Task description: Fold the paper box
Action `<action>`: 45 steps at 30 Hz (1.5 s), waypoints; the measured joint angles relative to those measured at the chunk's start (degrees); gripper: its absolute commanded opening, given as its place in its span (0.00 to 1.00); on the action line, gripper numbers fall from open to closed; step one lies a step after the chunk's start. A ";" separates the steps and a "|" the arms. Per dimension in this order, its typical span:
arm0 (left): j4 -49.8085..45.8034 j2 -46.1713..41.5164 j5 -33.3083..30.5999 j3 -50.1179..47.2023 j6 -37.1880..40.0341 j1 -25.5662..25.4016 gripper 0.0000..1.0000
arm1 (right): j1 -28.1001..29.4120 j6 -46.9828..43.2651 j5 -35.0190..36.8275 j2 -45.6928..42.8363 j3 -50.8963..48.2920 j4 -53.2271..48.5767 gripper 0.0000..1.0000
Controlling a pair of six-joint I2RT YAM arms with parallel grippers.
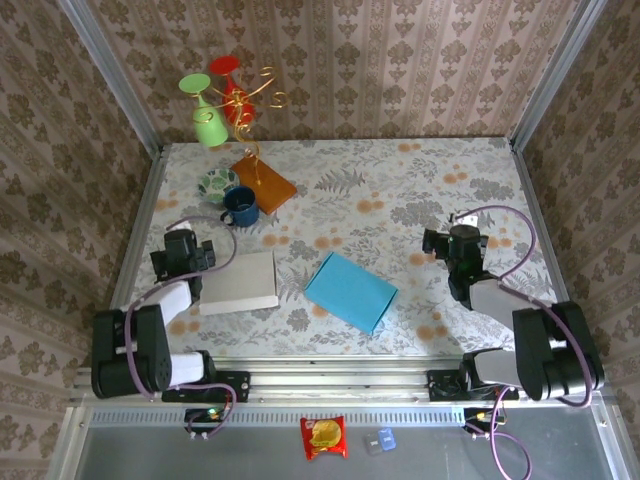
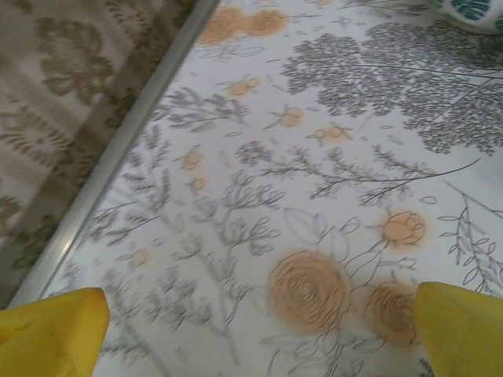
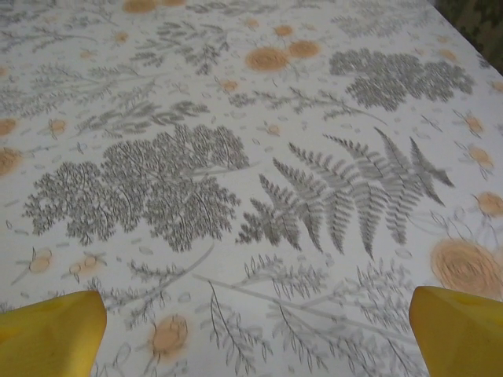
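Observation:
A blue paper box (image 1: 350, 290) lies flat and closed in the middle of the flowered table (image 1: 400, 190), between the two arms. A white flat box (image 1: 240, 282) lies just left of it, beside my left arm. My left gripper (image 1: 184, 243) hovers at the white box's far left corner, apart from it. In the left wrist view its yellow fingertips (image 2: 55, 330) stand wide apart, the left gripper (image 2: 259, 334) open over bare tablecloth. My right gripper (image 1: 452, 240) is well to the right of the blue box. The right gripper (image 3: 255, 334) is open too, its yellow fingertips (image 3: 460, 330) holding nothing.
At the back left stand a dark blue mug (image 1: 240, 207), a green patterned bowl (image 1: 214, 182) and an orange flat piece (image 1: 264, 183), under a wire stand with a green cup (image 1: 208, 122) and a red cup (image 1: 232, 88). The metal wall rail (image 2: 118, 157) runs close to the left gripper.

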 measured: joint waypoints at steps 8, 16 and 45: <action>6.88 7.98 8.70 5.44 1.42 2.32 1.00 | -4.15 -2.49 -5.75 12.04 -0.87 17.35 1.00; 15.04 2.71 11.76 -1.20 5.64 -1.20 1.00 | -4.07 -2.54 -6.16 12.70 -1.75 21.24 1.00; 34.25 13.99 15.13 -3.45 3.96 -3.74 1.00 | -3.10 -2.78 -3.78 12.70 -1.73 22.08 1.00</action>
